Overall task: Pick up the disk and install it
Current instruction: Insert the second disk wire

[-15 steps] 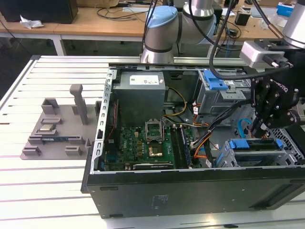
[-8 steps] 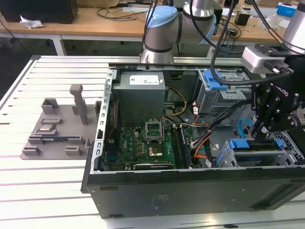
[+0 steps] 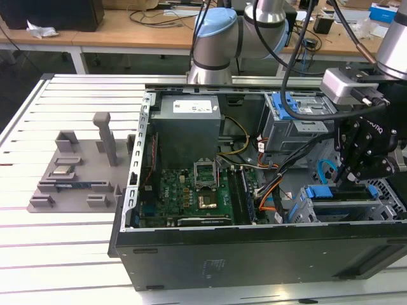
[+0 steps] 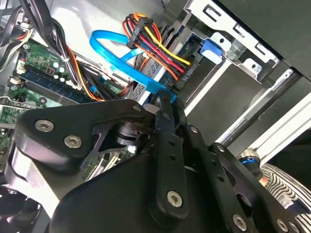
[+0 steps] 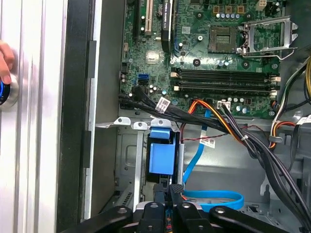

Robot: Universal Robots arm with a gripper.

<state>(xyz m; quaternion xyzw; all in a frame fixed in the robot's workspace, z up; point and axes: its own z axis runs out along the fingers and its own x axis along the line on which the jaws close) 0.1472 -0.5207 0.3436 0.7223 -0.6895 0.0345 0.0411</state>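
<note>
Disk sitting in drive cage, gripper on top of it.

The gripper has its fingers nearly closed with a small gap left, tips against the blue-railed disk, which lies inside the drive cage. I cannot tell whether they pinch the frame's edge or only press on it. Risks, as I judge them:
- An off-centre push could cock the rails in the cage and jam the disk.
- The nearly closed tips could slip off the smooth plastic.
- The blue data cable, looped just beside the cage, could snag.
</note>
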